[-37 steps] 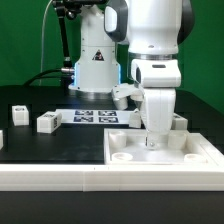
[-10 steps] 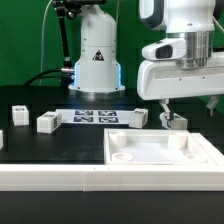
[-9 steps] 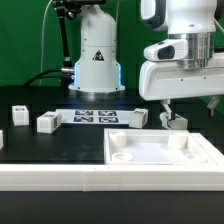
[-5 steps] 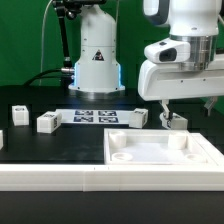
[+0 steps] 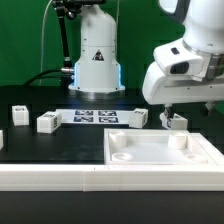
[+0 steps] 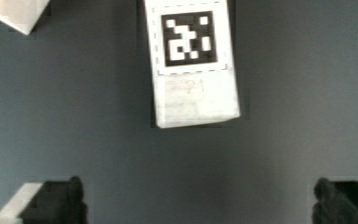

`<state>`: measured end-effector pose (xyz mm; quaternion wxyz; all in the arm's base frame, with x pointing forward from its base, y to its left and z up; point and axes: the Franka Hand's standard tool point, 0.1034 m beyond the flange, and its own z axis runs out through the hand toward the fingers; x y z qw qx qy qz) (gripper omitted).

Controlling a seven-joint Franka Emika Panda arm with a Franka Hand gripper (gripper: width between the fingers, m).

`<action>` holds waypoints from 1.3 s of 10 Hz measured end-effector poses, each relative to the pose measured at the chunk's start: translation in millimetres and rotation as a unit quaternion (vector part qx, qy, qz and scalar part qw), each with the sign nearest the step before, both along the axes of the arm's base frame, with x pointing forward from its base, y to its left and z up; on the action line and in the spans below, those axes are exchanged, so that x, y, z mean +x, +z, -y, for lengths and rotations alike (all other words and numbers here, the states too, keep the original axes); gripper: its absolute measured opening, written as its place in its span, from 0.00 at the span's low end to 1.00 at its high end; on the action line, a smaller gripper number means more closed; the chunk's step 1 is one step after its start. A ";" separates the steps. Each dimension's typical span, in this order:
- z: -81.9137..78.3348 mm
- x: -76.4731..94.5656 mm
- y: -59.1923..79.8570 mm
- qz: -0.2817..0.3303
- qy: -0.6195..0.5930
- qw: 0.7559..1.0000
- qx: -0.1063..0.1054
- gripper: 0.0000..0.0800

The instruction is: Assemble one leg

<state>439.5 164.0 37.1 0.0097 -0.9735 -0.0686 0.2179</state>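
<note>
**Jaws wide open and empty, leg lying on the counter ahead of them**

The jaws stand wide apart and hold nothing. In the wrist view the two dark fingertips [image 6: 51, 203] sit at opposite sides of the picture, and only the bare dark counter [image 6: 87, 130] shows in the gap between them. Beyond the fingertips, touching neither, the small white chunky plastic leg [image 6: 197, 75] lies flat on the counter. A black-and-white square marker tag is on its upward face. A white corner of something else [image 6: 23, 12] pokes into the edge of that view, but too little of it shows to tell what it is.

In the exterior view the white robot arm [image 5: 185, 65] hangs over the exterior view's right side. Under its hand a tagged leg rests on the counter, just behind the far edge of the large flat white square panel [image 5: 150, 150]. The panel lies near the front and has a round socket [image 5: 120, 157] in each corner.

Well apart, toward the exterior view's left, the thin flat white marker board [image 5: 105, 116] lies on the counter in front of the arm's base. Further left, a second leg [image 5: 47, 122] and a third leg [image 5: 19, 114] stand apart from each other.
</note>
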 end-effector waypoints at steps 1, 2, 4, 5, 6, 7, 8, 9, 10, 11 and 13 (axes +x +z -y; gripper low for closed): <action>1.9 -9.5 -2.5 -0.039 0.003 0.999 -0.008 0.81; 3.0 -15.0 -8.1 -0.078 0.004 0.997 -0.016 0.81; 0.7 -27.7 -21.9 -0.135 -0.013 0.990 -0.043 0.81; 3.3 -37.1 -25.9 -0.176 -0.008 0.983 -0.049 0.81; 6.3 -39.4 -30.3 -0.209 0.000 0.977 -0.049 0.81; 8.4 -41.8 -32.1 -0.234 0.002 0.971 -0.051 0.81; 11.1 -48.1 -33.1 -0.282 0.007 0.958 -0.058 0.81; 10.5 -47.7 -35.8 -0.307 0.009 0.950 -0.061 0.81; 8.9 -43.0 -35.9 -0.300 0.009 0.952 -0.059 0.81; 8.9 -43.0 -34.9 -0.299 0.009 0.952 -0.059 0.69; 8.9 -43.2 -34.9 -0.299 0.009 0.952 -0.059 0.51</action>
